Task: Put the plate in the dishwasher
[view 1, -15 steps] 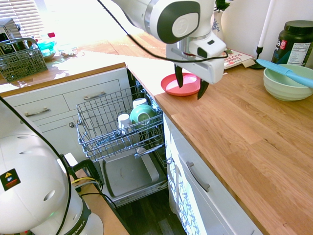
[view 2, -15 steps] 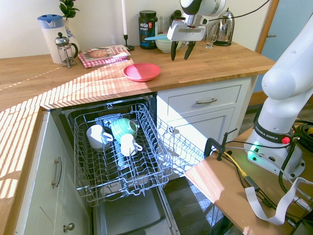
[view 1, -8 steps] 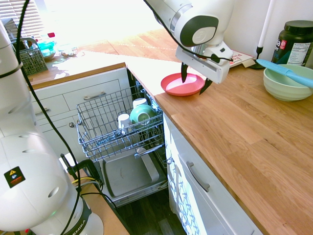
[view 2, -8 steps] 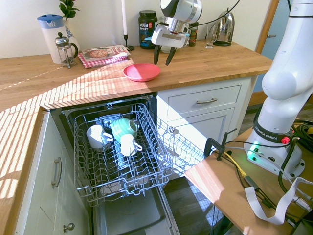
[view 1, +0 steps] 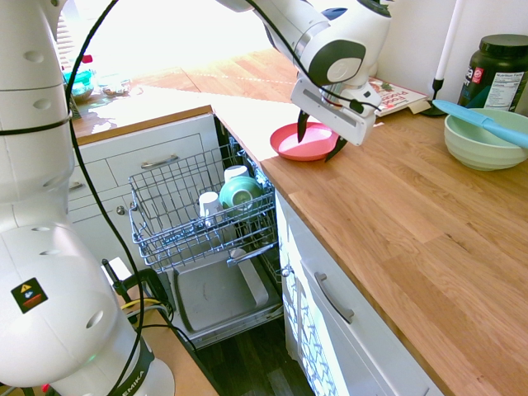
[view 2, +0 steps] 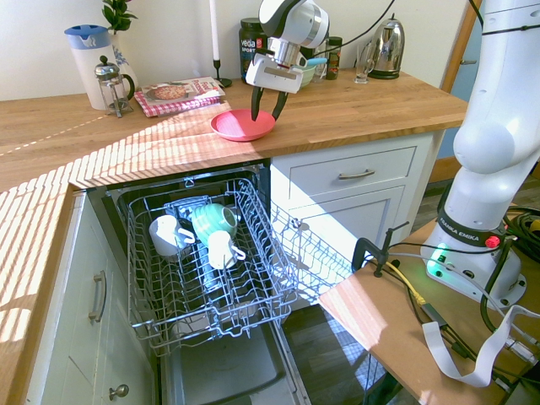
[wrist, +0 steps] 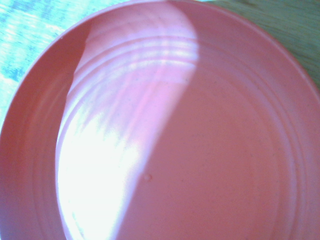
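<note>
Plate (view 1: pixel 289 145) in first exterior view: on the counter (view 1: pixel 396 214), at 1 o'clock from the rack (view 1: pixel 169 198); claw (view 1: pixel 322 149) wide, empty – likely set to straddle the rim.

Second exterior view: claw above plate's 2 o'clock edge; cups (view 2: pixel 171 235) sit between tines, presumably for stability.

Wrist view: plate face-up – rim probably graspable.

in the dishwasher (view 2: pixel 202 261), a bowl (view 2: pixel 214 222) sits between two mugs (view 2: pixel 170 235); the plate (view 2: pixel 228 126) lies on the counter (view 2: pixel 354 105) above, a book (view 2: pixel 179 93) near it by the wall
</note>
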{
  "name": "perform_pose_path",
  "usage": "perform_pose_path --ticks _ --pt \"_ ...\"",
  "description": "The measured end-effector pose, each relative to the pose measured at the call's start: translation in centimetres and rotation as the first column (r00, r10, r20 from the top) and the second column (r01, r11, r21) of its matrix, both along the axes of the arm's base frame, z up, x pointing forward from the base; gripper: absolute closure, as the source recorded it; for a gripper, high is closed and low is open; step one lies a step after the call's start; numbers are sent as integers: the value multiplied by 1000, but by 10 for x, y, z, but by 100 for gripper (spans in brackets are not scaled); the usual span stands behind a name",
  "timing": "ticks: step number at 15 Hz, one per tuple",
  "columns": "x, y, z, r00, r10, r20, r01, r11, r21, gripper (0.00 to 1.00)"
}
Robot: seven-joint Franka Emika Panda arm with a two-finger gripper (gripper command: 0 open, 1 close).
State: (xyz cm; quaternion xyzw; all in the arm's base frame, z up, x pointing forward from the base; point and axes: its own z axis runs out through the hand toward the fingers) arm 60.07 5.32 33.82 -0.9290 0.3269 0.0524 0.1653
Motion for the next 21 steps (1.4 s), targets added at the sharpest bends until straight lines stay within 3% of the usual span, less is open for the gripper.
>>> perform_pose_path --ticks 21 --pt "5 3 -13 999 -31 -15 31 1000 -4 100"
